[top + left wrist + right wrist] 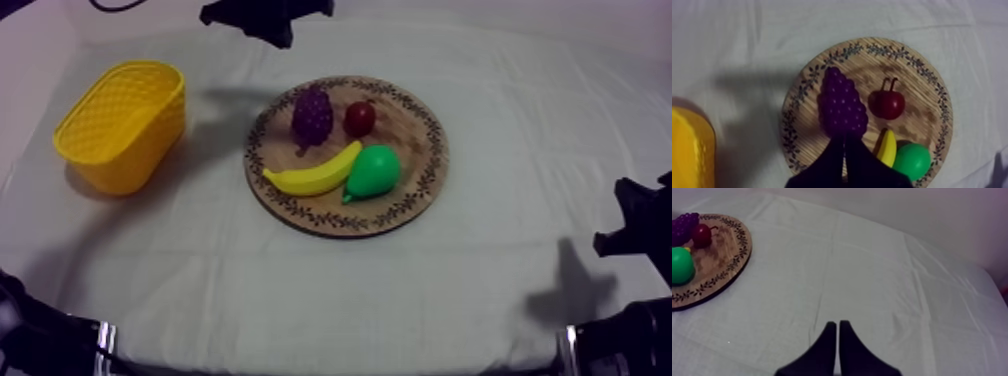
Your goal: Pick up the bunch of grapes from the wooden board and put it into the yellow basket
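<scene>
Top view – the bunch of grapes (312,116) sat on the round wooden board (425,165), on the side nearer the yellow basket (130,150). The small red fruit (359,118) was just beside the grapes. The banana (315,176) lay nearer the camera with the pear (375,172) against it, all four on the board. The basket stood upright on the cloth (300,290), off to the board's left and clear of it.

Left wrist view: we saw our left gripper (844,145) with its fingers pressed together into a narrow wedge, pinching nothing. Its tip pointed at the broad end of the grapes and was well above the board – clear of them, not touching. The grapes lay flat on the wood, not lifted.

Right wrist view: our right gripper (837,324) also had its fingers pressed together with nothing between them. It was high over bare cloth, well apart from the board.
</scene>
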You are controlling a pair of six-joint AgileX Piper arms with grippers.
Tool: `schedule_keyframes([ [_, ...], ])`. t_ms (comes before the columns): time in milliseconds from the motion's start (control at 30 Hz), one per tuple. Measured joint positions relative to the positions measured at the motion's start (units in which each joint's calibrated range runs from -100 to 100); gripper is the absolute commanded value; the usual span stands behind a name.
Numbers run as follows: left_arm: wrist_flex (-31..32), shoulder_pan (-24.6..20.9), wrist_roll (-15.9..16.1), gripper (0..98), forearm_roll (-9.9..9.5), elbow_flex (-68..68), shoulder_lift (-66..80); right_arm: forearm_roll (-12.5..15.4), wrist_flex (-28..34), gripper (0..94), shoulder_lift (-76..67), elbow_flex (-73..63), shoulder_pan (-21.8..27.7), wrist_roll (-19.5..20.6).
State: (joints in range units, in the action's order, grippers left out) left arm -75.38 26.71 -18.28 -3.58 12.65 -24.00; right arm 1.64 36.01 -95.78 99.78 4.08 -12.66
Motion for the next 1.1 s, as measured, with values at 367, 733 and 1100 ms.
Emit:
schedule_keyframes([
  [367,0.48,0.61,-2.84,32.3,0.79,-0.85,-0.51,0.00,0.00,0.3,0.00,0.00,0.00,0.00],
  [733,5.96,0.01,-1.27,75.5,2.07,-4.83,0.44,0.00,0.00,0.3,0.00,0.00,0.00,0.00],
  [1100,6.16,0.48,-1.52,86.8,1.61,-4.97,0.28,0.00,0.00,0.3,0.00,0.00,0.00,0.00],
])
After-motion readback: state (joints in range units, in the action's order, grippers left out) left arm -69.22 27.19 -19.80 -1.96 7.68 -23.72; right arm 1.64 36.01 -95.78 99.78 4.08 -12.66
